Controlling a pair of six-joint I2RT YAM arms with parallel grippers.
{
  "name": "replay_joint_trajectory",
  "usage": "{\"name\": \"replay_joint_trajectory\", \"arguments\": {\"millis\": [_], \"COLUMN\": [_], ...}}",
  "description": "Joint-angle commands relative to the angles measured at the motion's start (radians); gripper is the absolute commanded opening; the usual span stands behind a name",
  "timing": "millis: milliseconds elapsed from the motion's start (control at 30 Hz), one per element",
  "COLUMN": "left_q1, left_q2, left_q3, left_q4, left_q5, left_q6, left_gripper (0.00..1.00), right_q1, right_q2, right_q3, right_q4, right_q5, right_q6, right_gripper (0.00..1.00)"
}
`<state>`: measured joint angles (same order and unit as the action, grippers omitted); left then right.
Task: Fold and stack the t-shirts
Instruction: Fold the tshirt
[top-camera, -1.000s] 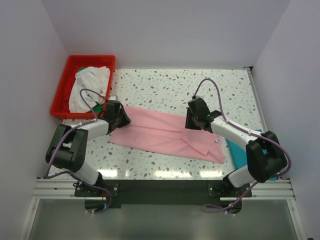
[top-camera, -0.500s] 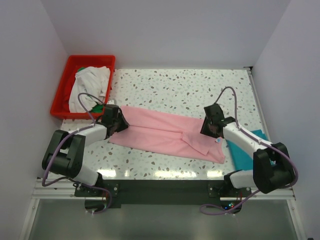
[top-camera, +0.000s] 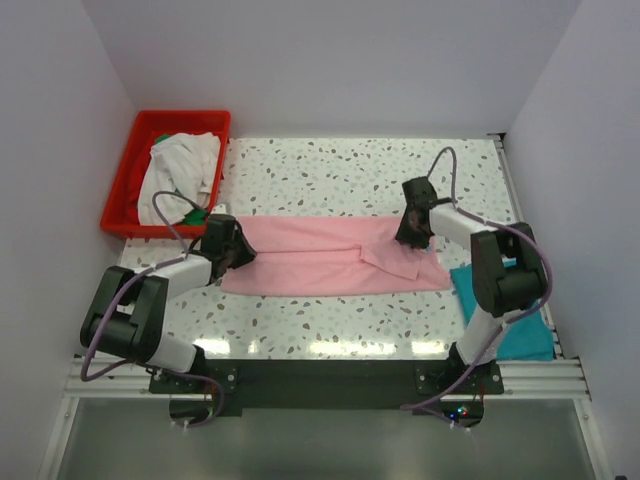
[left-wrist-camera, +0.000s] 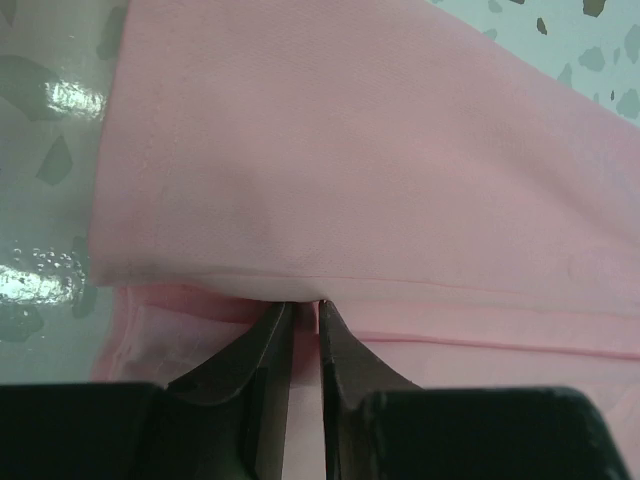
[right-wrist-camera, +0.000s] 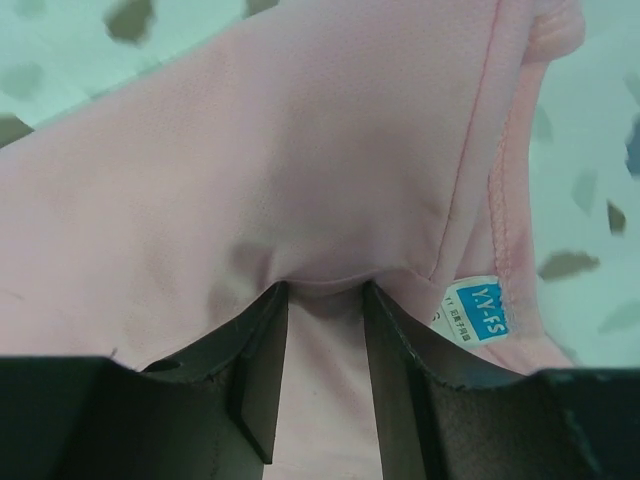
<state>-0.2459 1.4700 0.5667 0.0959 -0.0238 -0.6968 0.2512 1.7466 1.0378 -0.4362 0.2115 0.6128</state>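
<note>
**While both grippers pinch it, the pink shirt lies stretched across the table**

Because it is folded into a long band, the light pink cloth t-shirt (top-camera: 320, 258) lies flat across the speckled white table (top-camera: 330, 170). It runs from the left gripper (top-camera: 238, 250) at its left end to the right gripper (top-camera: 413, 236) near its right end, where a loose flap overlaps the band. Off to the right, at the near edge, the teal cloth t-shirt (top-camera: 505, 315) is partly hidden under the right arm. At far left the red plastic crate (top-camera: 120, 195) holds the off-white cloth t-shirt (top-camera: 180, 172). A scrap of the green cloth t-shirt (top-camera: 200, 214) peeks out beside it, mostly covered.

From above, the wrists hide both sets of fingertips. In the left wrist view, the left fingers are pressed nearly together, nipping the folded hem. In the right wrist view, the right fingers stand a little further apart. Puckered pink cloth is bunched between them, just beside the small blue-and-white neck label (right-wrist-camera: 477, 310).
</note>
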Motion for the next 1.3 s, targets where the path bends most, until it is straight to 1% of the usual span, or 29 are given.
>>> {"name": "replay_joint_trajectory", "arguments": {"millis": [0, 33, 67, 133, 167, 200, 233, 267, 300, 333, 367, 400, 433, 533, 567, 600, 633, 667, 733, 767, 800, 867, 900, 933, 967, 1000, 1067, 1133, 1267], "left_q1": [-0.019, -0.026, -0.033, -0.067, -0.085, -0.128, -0.151, -0.174, -0.205, -0.214, -0.217, -0.217, -0.217, -0.217, -0.217, -0.216, -0.217, -0.219, -0.23, -0.236, -0.251, -0.263, -0.276, -0.277, -0.282, -0.283, -0.289, -0.302, -0.332], "left_q2": [-0.046, -0.057, -0.077, -0.1, -0.114, -0.14, -0.155, -0.18, -0.189, -0.198, -0.21, -0.217, -0.218, -0.212, -0.191, -0.174, -0.133, -0.111, -0.068, -0.032, -0.013, 0.036, 0.055, 0.073, 0.107, 0.122, 0.153, 0.164, 0.196], "left_q3": [-0.05, -0.059, -0.071, -0.083, -0.088, -0.093, -0.093, -0.087, -0.082, -0.071, -0.044, -0.025, -0.002, 0.093, 0.134, 0.157, 0.201, 0.22, 0.254, 0.28, 0.292, 0.33, 0.34, 0.346, 0.357, 0.358, 0.352, 0.338, 0.299], "left_q4": [0.014, 0.019, 0.019, 0.016, 0.013, 0.004, 0.001, -0.005, -0.019, -0.03, -0.044, -0.08, -0.094, -0.185, -0.191, -0.212, -0.226, -0.235, -0.272, -0.281, -0.301, -0.327, -0.341, -0.349, -0.357, -0.37, -0.378, -0.372, -0.354], "left_q5": [-0.004, -0.001, -0.002, -0.004, -0.014, -0.019, -0.024, -0.036, -0.041, -0.039, -0.044, -0.05, -0.073, -0.134, -0.137, -0.139, -0.145, -0.143, -0.16, -0.166, -0.174, -0.214, -0.222, -0.235, -0.245, -0.254, -0.287, -0.317, -0.314], "left_q6": [-0.027, -0.045, -0.058, -0.096, -0.11, -0.133, -0.142, -0.151, -0.156, -0.153, -0.147, -0.123, -0.104, -0.024, -0.001, 0.041, 0.058, 0.078, 0.123, 0.138, 0.166, 0.187, 0.209, 0.217, 0.223, 0.226, 0.224, 0.214, 0.197], "left_gripper": [0.21, 0.21, 0.2, 0.2, 0.2, 0.21, 0.21, 0.23, 0.25, 0.27, 0.3, 0.33, 0.37, 0.43, 0.44, 0.44, 0.43, 0.42, 0.39, 0.39, 0.38, 0.35, 0.34, 0.33, 0.31, 0.29, 0.27, 0.27, 0.26], "right_q1": [-0.003, -0.004, -0.003, -0.001, -0.003, -0.003, -0.003, -0.003, -0.003, -0.003, -0.001, -0.001, -0.001, -0.001, -0.001, -0.001, -0.001, -0.001, -0.001, 0.0, -0.001, -0.001, -0.001, -0.001, 0.0, -0.003, -0.003, -0.004, -0.015], "right_q2": [0.18, 0.259, 0.299, 0.387, 0.463, 0.494, 0.522, 0.568, 0.58, 0.59, 0.584, 0.573, 0.556, 0.446, 0.408, 0.34, 0.303, 0.271, 0.196, 0.179, 0.165, 0.16, 0.172, 0.201, 0.212, 0.224, 0.264, 0.293, 0.373], "right_q3": [0.202, 0.259, 0.389, 0.534, 0.603, 0.73, 0.792, 0.902, 0.95, 0.993, 1.051, 1.064, 1.067, 0.987, 0.905, 0.859, 0.759, 0.71, 0.616, 0.532, 0.497, 0.438, 0.439, 0.445, 0.455, 0.458, 0.481, 0.499, 0.586], "right_q4": [0.005, -0.016, -0.035, -0.082, -0.113, -0.122, -0.133, -0.166, -0.18, -0.211, -0.223, -0.233, -0.245, -0.243, -0.236, -0.225, -0.208, -0.194, -0.15, -0.136, -0.121, -0.081, -0.085, -0.102, -0.102, -0.099, -0.102, -0.104, -0.133], "right_q5": [-0.032, -0.034, -0.034, -0.041, -0.053, -0.069, -0.069, -0.073, -0.081, -0.078, -0.074, -0.06, -0.049, 0.001, 0.011, 0.012, 0.028, 0.028, 0.011, 0.006, 0.002, -0.009, -0.011, -0.014, -0.015, -0.018, -0.023, -0.023, -0.011], "right_q6": [-0.067, -0.083, -0.116, -0.148, -0.183, -0.2, -0.217, -0.241, -0.254, -0.266, -0.281, -0.286, -0.291, -0.28, -0.272, -0.262, -0.231, -0.217, -0.176, -0.164, -0.15, -0.127, -0.122, -0.116, -0.111, -0.108, -0.102, -0.107, -0.119], "right_gripper": [0.4, 0.4, 0.4, 0.41, 0.42, 0.47, 0.5, 0.53, 0.58, 0.61, 0.64, 0.69, 0.71, 0.74, 0.74, 0.74, 0.72, 0.72, 0.66, 0.64, 0.58, 0.51, 0.41, 0.36, 0.28, 0.25, 0.23, 0.23, 0.22]}}
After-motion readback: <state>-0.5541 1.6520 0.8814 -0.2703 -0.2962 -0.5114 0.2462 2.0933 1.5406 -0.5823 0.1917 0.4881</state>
